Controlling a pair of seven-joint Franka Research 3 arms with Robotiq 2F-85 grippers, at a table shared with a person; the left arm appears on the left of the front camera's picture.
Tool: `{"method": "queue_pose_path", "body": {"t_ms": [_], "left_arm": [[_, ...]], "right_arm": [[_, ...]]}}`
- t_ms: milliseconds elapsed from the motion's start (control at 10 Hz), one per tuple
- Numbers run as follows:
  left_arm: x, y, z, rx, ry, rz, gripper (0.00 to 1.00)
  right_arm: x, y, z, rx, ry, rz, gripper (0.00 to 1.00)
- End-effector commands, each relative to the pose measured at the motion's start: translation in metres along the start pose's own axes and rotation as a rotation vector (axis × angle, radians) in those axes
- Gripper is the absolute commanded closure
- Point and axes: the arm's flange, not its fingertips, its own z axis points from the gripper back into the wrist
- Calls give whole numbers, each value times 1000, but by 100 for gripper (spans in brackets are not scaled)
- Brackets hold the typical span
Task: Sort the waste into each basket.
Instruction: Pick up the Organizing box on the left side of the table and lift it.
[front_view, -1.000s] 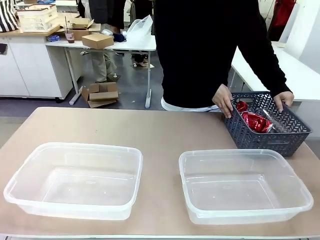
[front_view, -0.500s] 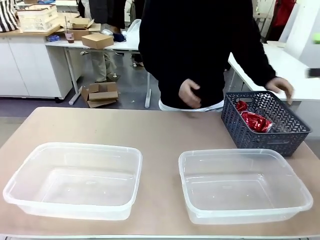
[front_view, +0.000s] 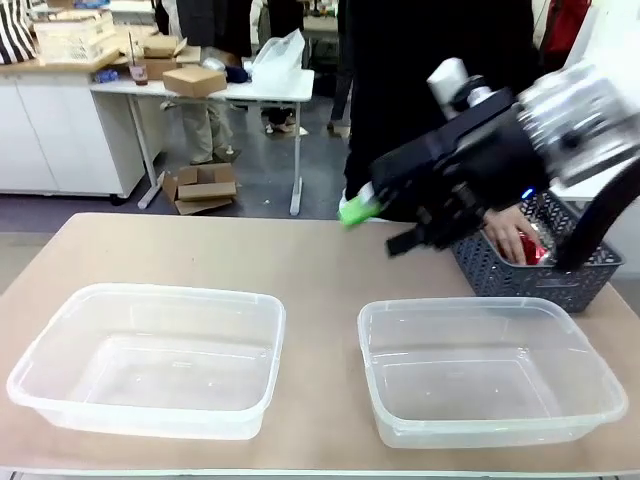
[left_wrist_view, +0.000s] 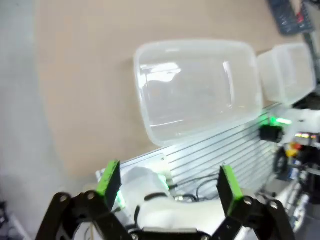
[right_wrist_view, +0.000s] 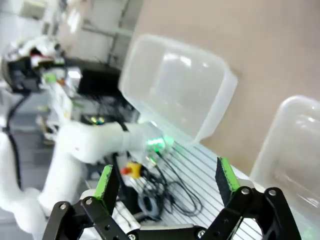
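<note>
1. Right gripper (front_view: 362, 212) sweeps in above the counter (front_view: 300, 260), blurred, its green-padded fingers spread wide, holding nothing.
2. Left gripper (left_wrist_view: 170, 182) hangs spread too, off the counter's edge.
3. Red cans (front_view: 540, 255) sit in the blue basket (front_view: 560, 280); a person's hand (front_view: 508, 232) reaches in.
4. Two clear tubs (front_view: 150, 360) wait up front.

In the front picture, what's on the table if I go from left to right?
Left clear tub → right clear tub → dark blue basket at the far right, where a person's hand reaches in.
</note>
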Motion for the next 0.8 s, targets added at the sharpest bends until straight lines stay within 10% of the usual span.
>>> {"method": "queue_pose_path", "body": {"t_ms": [0,100,200,500,700], "left_arm": [[1,28,-52,-202,-134,50,0],[4,21,-49,-509,-218,43,0],[-2,16,-30,-75,-27,14,0],[5,25,-40,-189,-74,16,0],[36,16,-88,-30,62,106,0]], "right_arm": [[-42,-40,-11,65,119,23,0],[0,0,0,0,0,0,0],[0,0,0,0,0,0,0],[0,0,-6,5,21,18,0],[-10,22,-60,-175,29,-104,0]]}}
